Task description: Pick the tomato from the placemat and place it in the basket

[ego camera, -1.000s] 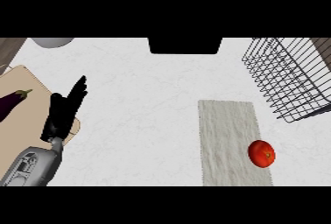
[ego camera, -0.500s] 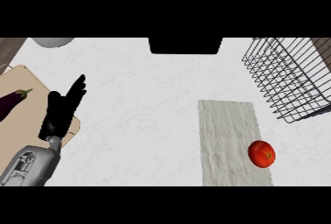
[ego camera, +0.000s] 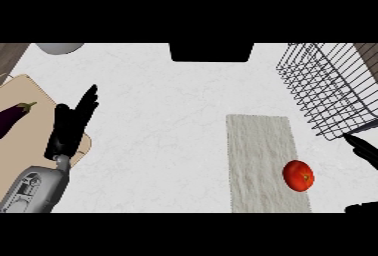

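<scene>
**A:** What is at the far left?

**B:** The left hand [ego camera: 70, 125] rests there, fingers straight and together, pointing up, holding nothing. It has no part in this.

**A:** And the step in hand?

**B:** The reach. The tomato [ego camera: 298, 175] lies on the mat [ego camera: 258, 145], low down and near its right edge. The basket [ego camera: 325, 95] stands beyond it, up and to the right. The right hand [ego camera: 365, 149] shows only at the right edge, its two visible parts well apart, gripping nothing.

**A:** How should it go in?

**B:** I'd come from the right, keep the hand spread, straddle the tomato's widest part, then curl round it. Lift above the wire rim before crossing.

**A:** How does the tomato look?

**B:** Red, round and smooth, with a small mark on top. It would likely roll if nudged.
</scene>
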Controlling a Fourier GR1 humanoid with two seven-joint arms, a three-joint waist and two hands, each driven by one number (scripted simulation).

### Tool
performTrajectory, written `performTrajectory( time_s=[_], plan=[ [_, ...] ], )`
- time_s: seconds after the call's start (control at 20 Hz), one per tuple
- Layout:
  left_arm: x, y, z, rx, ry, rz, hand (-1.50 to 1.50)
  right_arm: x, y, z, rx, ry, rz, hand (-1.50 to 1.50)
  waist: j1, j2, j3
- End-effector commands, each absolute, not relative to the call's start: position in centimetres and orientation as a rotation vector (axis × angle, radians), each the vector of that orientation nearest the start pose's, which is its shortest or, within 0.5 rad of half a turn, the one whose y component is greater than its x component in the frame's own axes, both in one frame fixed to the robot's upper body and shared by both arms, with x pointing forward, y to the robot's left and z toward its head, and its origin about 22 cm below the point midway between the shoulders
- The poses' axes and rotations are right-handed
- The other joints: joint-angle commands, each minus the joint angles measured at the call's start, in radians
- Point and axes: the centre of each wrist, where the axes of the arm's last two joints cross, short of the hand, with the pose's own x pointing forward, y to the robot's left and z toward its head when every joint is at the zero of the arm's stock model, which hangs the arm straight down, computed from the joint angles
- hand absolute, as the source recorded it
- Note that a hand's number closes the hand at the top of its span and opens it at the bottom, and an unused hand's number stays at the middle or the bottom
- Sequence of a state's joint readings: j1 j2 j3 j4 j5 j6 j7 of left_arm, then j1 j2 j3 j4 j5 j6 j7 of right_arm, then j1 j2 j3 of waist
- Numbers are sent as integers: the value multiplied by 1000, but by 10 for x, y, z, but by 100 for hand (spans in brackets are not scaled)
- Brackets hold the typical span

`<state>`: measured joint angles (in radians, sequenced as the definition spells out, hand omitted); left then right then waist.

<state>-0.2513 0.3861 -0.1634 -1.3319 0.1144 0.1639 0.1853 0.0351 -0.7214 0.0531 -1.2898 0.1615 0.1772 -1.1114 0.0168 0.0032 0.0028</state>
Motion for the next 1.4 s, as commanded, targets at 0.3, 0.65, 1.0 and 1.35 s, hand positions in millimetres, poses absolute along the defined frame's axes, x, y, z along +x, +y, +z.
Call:
performTrajectory(
  time_s=[0.3, 0.65, 1.0, 1.35],
  plan=[
    [301, 276, 25, 257, -1355, -217, 0, 247, -386, 1, 145, -2237, 1086, -150, -7, -2, -2],
    [283, 292, 13, 252, -1342, -223, 0, 238, -387, -18, 154, -2227, 1103, -150, -8, -3, -2],
    [294, 283, 23, 264, -1356, -211, 0, 241, -362, -32, 141, -2181, 1138, -150, -14, -3, -2],
    [311, 278, 30, 262, -1360, -194, 0, 262, -345, -32, 172, -2175, 1167, -150, -14, 0, -2]
  ],
)
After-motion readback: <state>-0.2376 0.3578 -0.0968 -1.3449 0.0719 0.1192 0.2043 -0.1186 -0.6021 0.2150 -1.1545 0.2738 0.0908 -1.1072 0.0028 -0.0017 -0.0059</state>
